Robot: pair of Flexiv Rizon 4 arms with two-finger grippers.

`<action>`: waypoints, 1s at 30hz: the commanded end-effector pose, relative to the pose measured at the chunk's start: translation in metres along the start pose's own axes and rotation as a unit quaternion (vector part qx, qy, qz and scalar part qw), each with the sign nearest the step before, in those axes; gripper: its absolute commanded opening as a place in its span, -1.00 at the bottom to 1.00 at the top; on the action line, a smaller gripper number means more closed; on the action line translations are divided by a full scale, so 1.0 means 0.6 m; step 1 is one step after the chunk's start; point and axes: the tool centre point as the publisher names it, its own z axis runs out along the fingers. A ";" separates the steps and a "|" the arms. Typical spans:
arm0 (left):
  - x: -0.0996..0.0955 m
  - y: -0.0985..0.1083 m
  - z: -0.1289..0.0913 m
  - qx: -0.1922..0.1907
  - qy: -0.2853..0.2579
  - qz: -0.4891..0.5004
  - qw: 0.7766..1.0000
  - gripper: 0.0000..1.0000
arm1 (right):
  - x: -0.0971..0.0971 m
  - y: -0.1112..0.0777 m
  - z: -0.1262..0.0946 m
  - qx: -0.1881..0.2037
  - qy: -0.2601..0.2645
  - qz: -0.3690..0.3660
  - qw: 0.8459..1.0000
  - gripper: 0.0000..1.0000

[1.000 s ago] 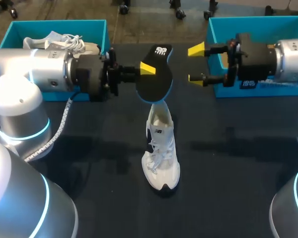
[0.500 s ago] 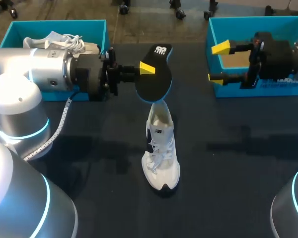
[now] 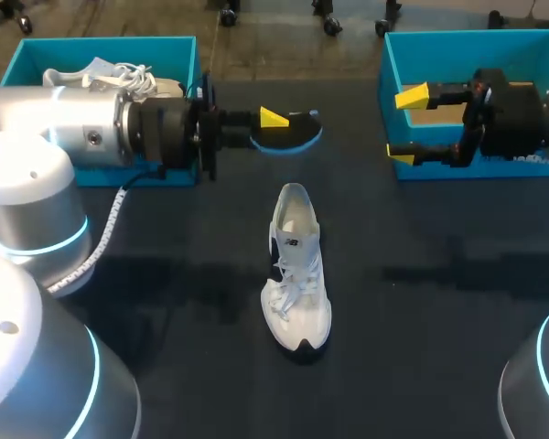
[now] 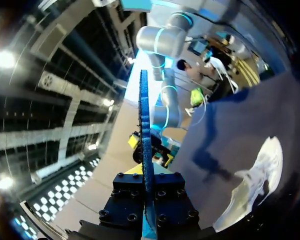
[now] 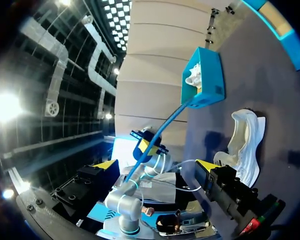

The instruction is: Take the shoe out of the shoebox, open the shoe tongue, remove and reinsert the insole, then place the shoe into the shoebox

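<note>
Dark table (image 3: pixel 421 347) bears shoe (image 3: pixel 297 274); left pincer (image 3: pixel 274 123) clamps insole (image 3: pixel 293 137), edge-on from its wrist; right pincer (image 3: pixel 407 126) gapes empty.

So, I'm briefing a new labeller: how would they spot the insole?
On the dark table, look between the left box and right box, at the left gripper. The insole is the thin dark sheet with a blue rim clamped there, unlike the white shoe resting on the table.

No legible text or numbers.
</note>
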 end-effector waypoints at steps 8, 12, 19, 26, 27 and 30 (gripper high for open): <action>-0.012 -0.032 0.000 -0.046 0.031 -0.280 0.958 -1.00 | 0.000 0.000 0.002 -0.001 -0.001 0.000 1.000 1.00; -0.020 -0.036 0.001 -0.058 0.032 -0.353 0.933 -1.00 | 0.000 0.000 0.002 -0.001 -0.001 0.000 1.000 1.00; -0.029 -0.043 0.003 -0.059 0.042 -0.498 0.864 -1.00 | 0.000 0.000 0.002 -0.001 -0.001 0.000 1.000 1.00; -0.022 -0.043 0.009 -0.046 0.056 -0.649 0.757 -1.00 | 0.000 0.000 0.002 -0.001 -0.001 0.000 1.000 1.00; -0.018 -0.044 0.011 -0.042 0.054 -0.672 0.737 -1.00 | 0.000 0.000 0.002 -0.001 -0.001 0.000 1.000 1.00; -0.015 -0.043 0.019 -0.023 0.034 -0.745 0.666 -1.00 | 0.000 0.000 0.002 -0.001 -0.001 0.000 1.000 1.00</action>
